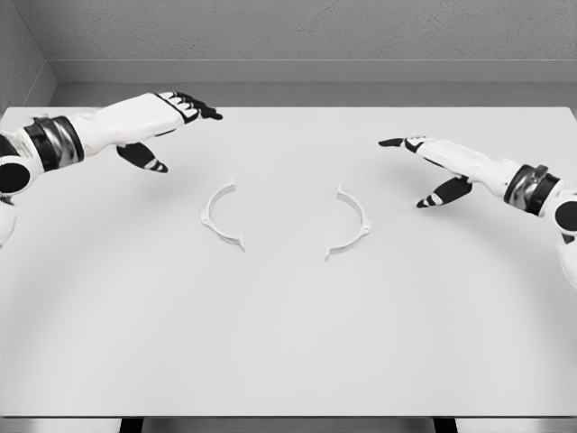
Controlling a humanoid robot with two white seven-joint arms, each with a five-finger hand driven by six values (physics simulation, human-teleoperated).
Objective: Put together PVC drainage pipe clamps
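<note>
Both hands, left hand (pixel 167 122) at ten o'clock and right hand (pixel 424 162) at three, hover released, grasping nothing. Two clamp halves, left half (pixel 219 215) and right half (pixel 352 221), lie apart mid-worktop (pixel 288 343), openings facing. Assembly looks unstarted; next, each hand likely must reach its half.

The table (pixel 288 343) is a plain pale grey-white, with no pattern. On it the left clamp half (pixel 219 215) and the right clamp half (pixel 352 221) are both white, barely lighter than the surface. The left hand (pixel 167 122) is white with black fingertips and a black thumb, and a black band rings its wrist. The right hand (pixel 431 162) is white with black fingertips, its wrist banded black and grey. The back wall (pixel 297 36) is speckled mid-grey.
</note>
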